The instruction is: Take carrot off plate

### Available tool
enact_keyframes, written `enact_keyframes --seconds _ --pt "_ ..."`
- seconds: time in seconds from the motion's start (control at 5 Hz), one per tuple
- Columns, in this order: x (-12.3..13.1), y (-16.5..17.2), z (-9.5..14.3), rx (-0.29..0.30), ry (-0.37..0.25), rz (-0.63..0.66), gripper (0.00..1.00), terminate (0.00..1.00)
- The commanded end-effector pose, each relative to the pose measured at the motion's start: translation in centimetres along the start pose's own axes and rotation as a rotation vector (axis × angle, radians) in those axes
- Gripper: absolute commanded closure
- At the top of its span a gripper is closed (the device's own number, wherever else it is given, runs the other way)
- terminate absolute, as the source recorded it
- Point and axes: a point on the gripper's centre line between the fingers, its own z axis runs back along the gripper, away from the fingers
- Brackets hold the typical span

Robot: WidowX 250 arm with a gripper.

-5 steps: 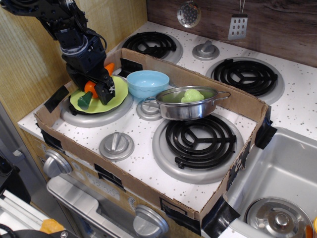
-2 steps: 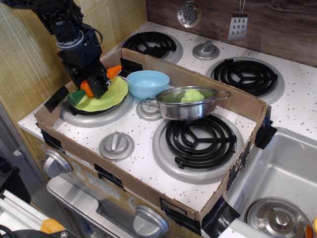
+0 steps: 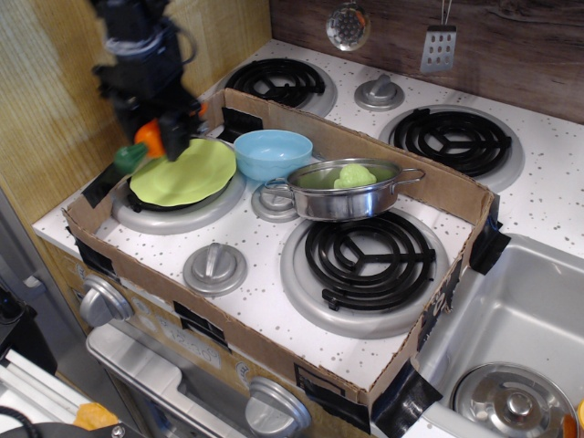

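One gripper [image 3: 160,128] has its jaws clenched on the toy carrot [image 3: 144,141], holding it raised clear of the lime plate [image 3: 187,173] just below them.

A black robot arm [image 3: 137,41] reaches down from the upper left corner, its body blurred in the frame. The wrist section, wrapped with a loop of dark cable on its right side, points steeply downward. At its end the gripper [image 3: 157,137] hangs clear above the surface, with the fingers [image 3: 173,139] pointing down and closed around the orange body of a carrot [image 3: 144,144]. The carrot sits tilted in the grip, its green top sticking out low to the left and its orange tip barely visible behind the gripper on the right. Only one arm is in view.
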Motion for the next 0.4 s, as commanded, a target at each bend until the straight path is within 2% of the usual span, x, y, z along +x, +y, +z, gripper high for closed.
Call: enact_keyframes --seconds 0.0,0.2 --pt "2.3 -4.7 5.2 -0.064 -0.005 0.175 1.0 0.0" --pt "1.7 -8.4 5.1 -0.069 0.002 0.144 1.0 0.0"
